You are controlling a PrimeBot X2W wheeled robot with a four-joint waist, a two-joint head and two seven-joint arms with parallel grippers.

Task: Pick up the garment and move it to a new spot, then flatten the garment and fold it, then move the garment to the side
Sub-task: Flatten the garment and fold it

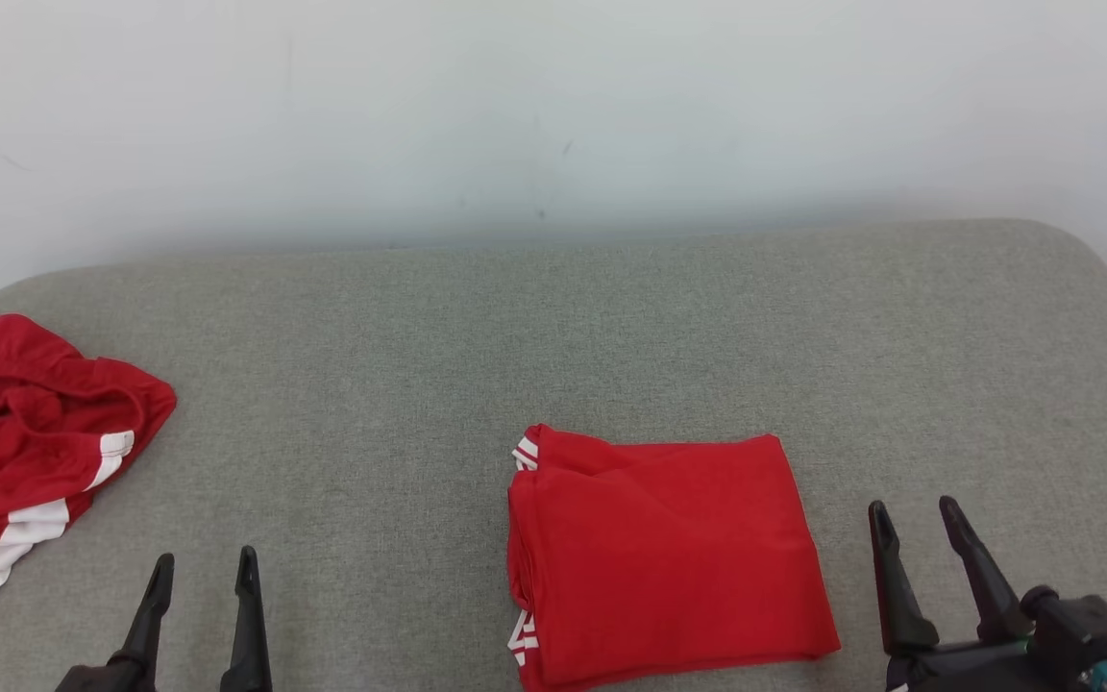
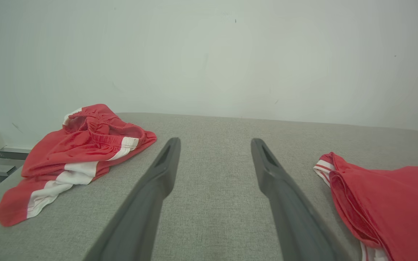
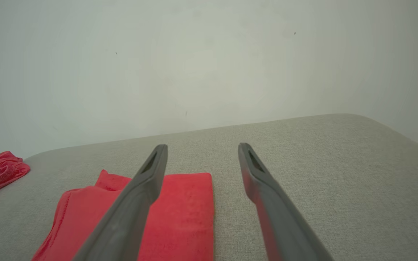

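1. Folded garment [image 1: 664,553] lies lower centre of frame on the grey tabletop [image 1: 419,317]. Crumpled garment [image 1: 25,452], red with white stripes, sits at the left edge.
2. Left pincer [image 1: 206,556] and right pincer [image 1: 911,505] are both wide and empty, clear of the cloth.
3. Likely step: shift the folded one aside. Pinch two corners through all layers, lift low, set down flat so the fold holds.
4. The folded garment's near edge is cut off at frame bottom and its layer count is unclear. The crumpled garment runs off the left side.
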